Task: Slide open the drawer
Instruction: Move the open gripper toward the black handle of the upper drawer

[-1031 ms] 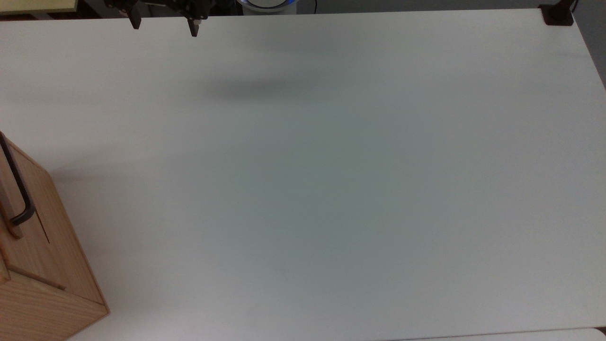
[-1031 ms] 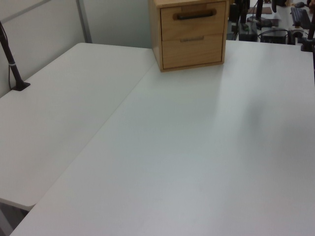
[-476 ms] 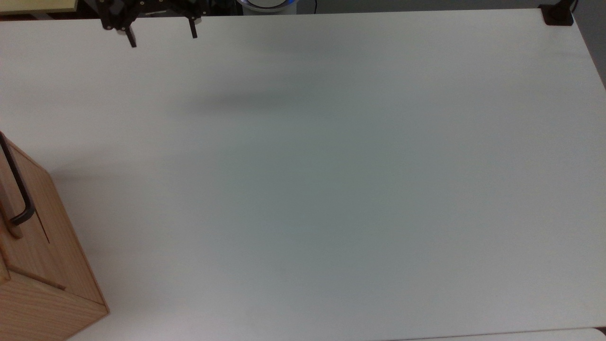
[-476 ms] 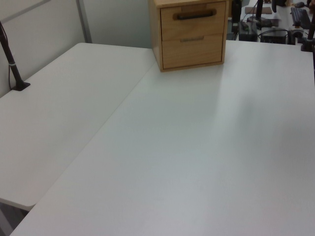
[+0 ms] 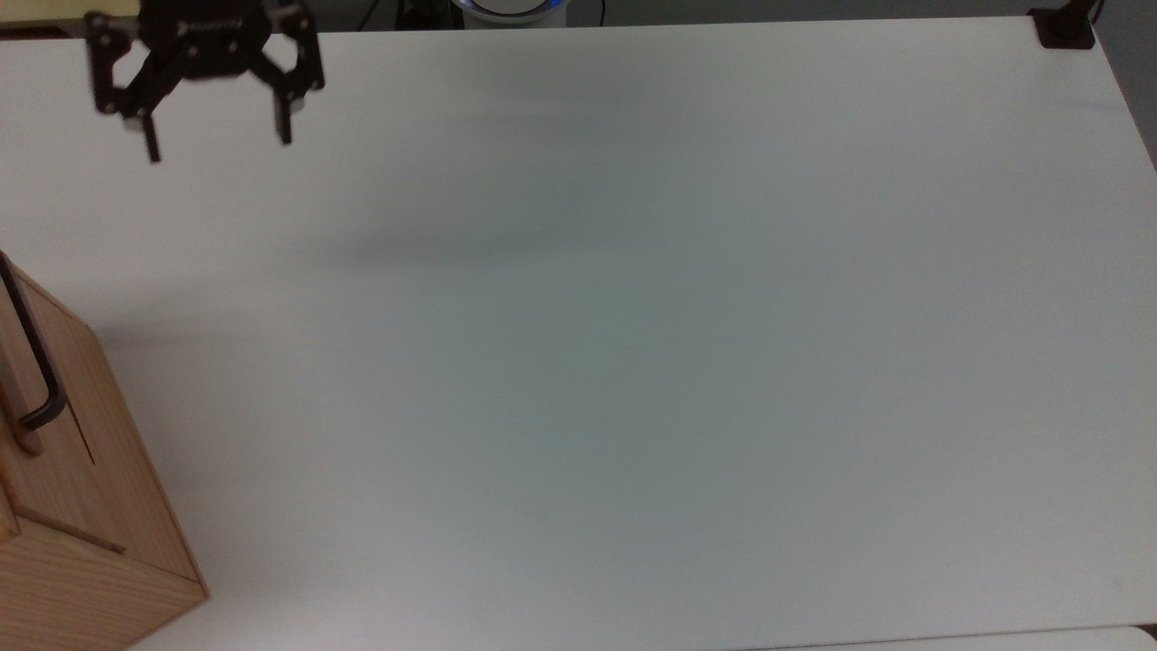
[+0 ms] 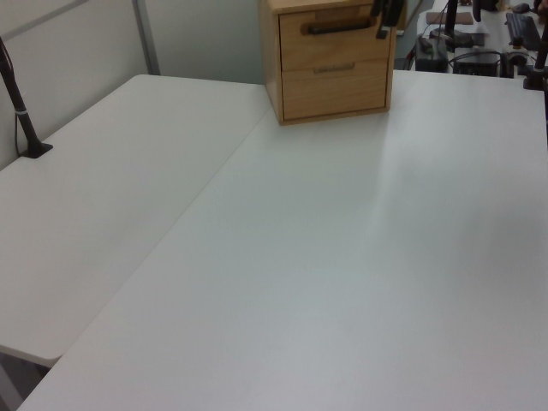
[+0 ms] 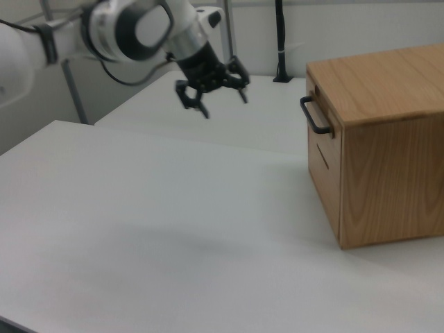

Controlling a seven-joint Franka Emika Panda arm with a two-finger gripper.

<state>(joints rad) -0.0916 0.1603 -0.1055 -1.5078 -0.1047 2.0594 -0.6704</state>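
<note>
So the cabinet [image 5: 81,506] sits on the worktop [image 5: 633,362] at the top view's lower left corner, with the drawer [image 6: 336,36] as its upper compartment and another one right below it. The gripper [image 5: 220,143] hangs above the worktop near the top view's upper left, well apart from the cabinet. In the right view it's left of the cabinet.

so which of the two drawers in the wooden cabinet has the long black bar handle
The upper pine-wood drawer has the black bar handle. The lower drawer below it has just a thin slot at its top edge and no bar.
</note>
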